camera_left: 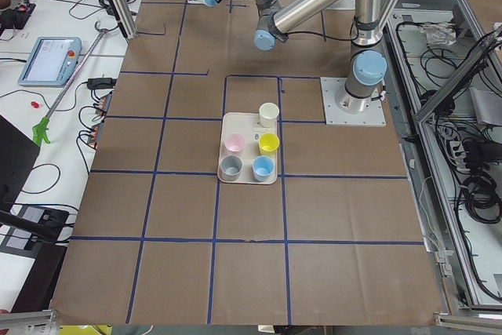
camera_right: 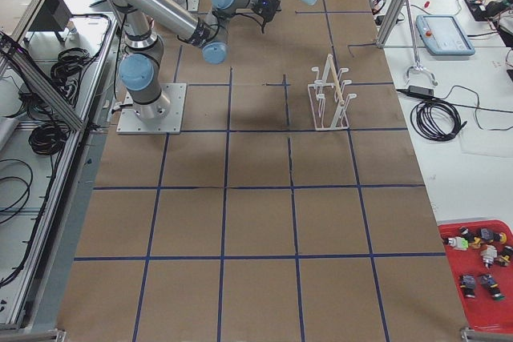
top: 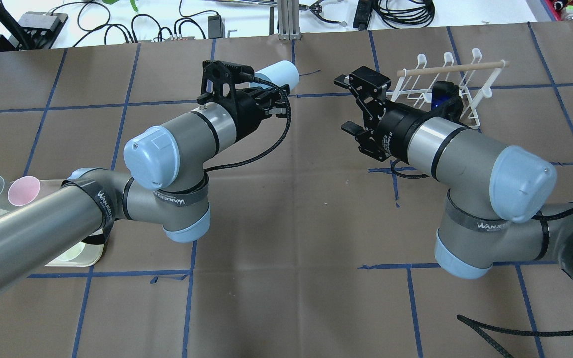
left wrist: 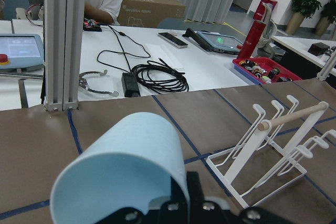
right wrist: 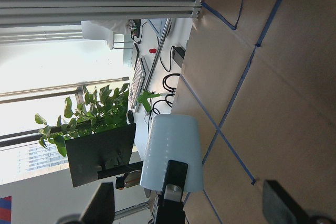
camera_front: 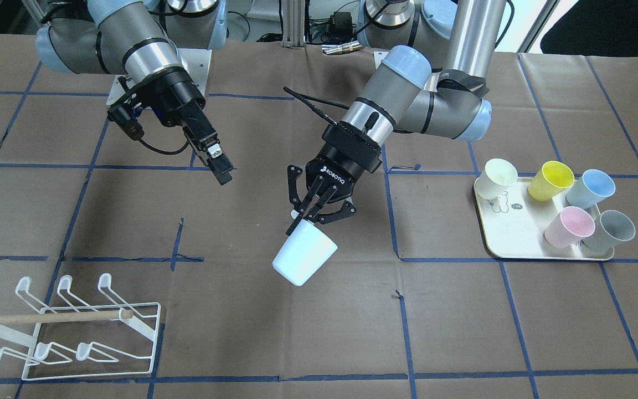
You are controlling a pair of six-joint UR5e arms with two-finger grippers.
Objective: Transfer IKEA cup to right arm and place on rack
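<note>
The left tool (camera_front: 303, 217) pinches the pale cup (camera_front: 303, 253) by its rim, in the air above the middle of the worktop (camera_front: 463, 332), with the cup's long axis slanting away from the robot. The right tool (top: 344, 103) gapes wide, apart from the cup, on the side toward the rack (camera_front: 53, 318).

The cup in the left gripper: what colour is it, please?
Pale blue cup, clearest in the left wrist view.
</note>
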